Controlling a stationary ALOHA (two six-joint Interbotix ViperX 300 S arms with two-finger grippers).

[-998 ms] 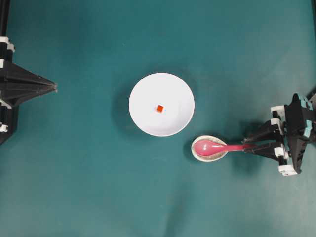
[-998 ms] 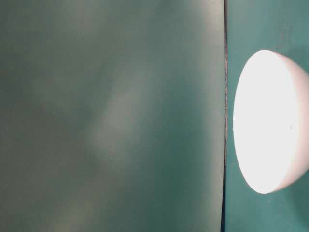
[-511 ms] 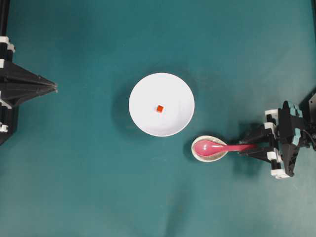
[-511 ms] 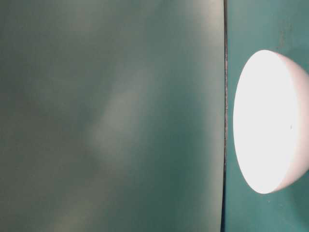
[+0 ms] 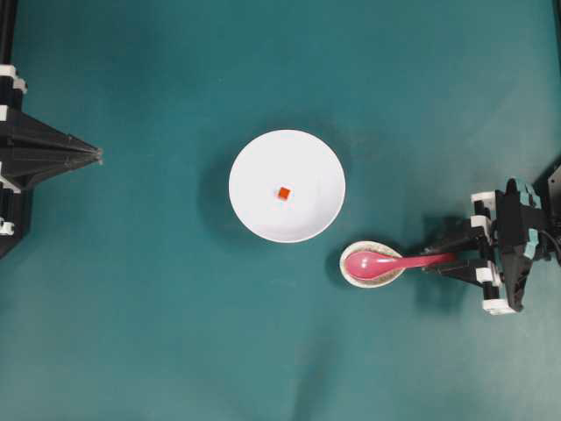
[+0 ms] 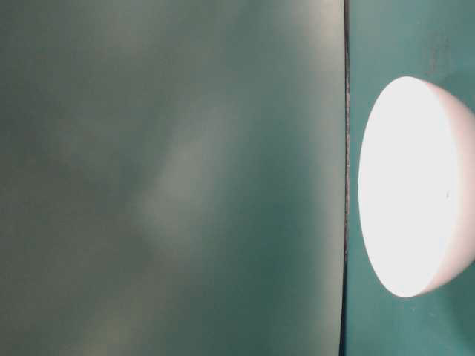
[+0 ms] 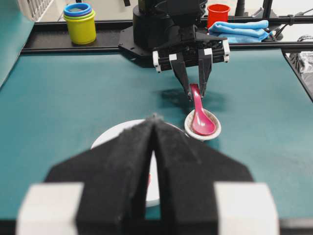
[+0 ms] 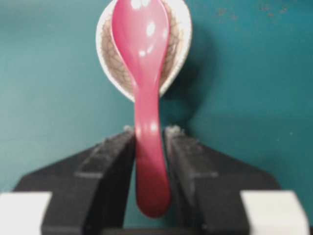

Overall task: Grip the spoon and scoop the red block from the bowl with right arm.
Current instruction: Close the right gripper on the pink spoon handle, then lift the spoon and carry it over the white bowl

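Right wrist view: my right end effector [image 8: 150, 147] is open around the spoon [image 8: 145, 93] handle. Just ahead, its scoop rests in the speckled dish [image 8: 177, 54]. My left end effector [image 7: 154, 128] is pressed together.

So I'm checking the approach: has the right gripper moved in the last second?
Yes. The right gripper has slid slightly leftward, toward the bowl, along the spoon handle.

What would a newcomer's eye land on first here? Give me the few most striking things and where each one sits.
First the white bowl at the table's middle, with a tiny red block inside it. Next the glossy pink-red spoon, its scoop lying in a small speckled dish just beside the bowl. The right gripper has its fingers on either side of the spoon's handle, while the left gripper sits shut at the far edge.
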